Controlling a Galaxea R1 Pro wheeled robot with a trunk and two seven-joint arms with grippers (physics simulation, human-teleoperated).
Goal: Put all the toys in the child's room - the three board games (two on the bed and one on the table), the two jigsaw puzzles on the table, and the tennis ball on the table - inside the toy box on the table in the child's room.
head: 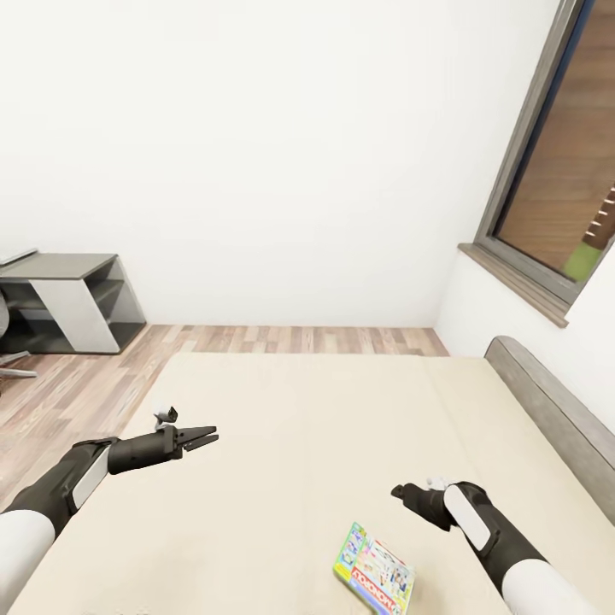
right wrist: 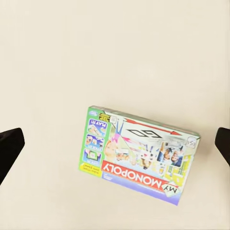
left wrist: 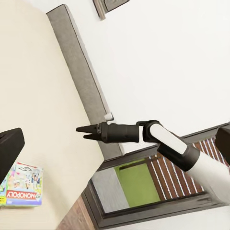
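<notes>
A colourful My Monopoly board game box (head: 374, 571) lies flat on the beige bed (head: 325, 427), near its front edge. My right gripper (head: 398, 492) hovers open above the bed, just past the box. In the right wrist view the box (right wrist: 139, 153) lies between the spread fingertips (right wrist: 9, 148) and apart from them. My left gripper (head: 209, 437) is open over the bed's left side and holds nothing. The left wrist view shows the box (left wrist: 21, 186) and the right gripper (left wrist: 82, 132) stretched out over the bed.
A grey headboard (head: 547, 410) runs along the bed's right side under a window (head: 555, 171). A grey desk unit (head: 77, 299) stands at the far left on the wooden floor (head: 68, 384). A white wall closes the back.
</notes>
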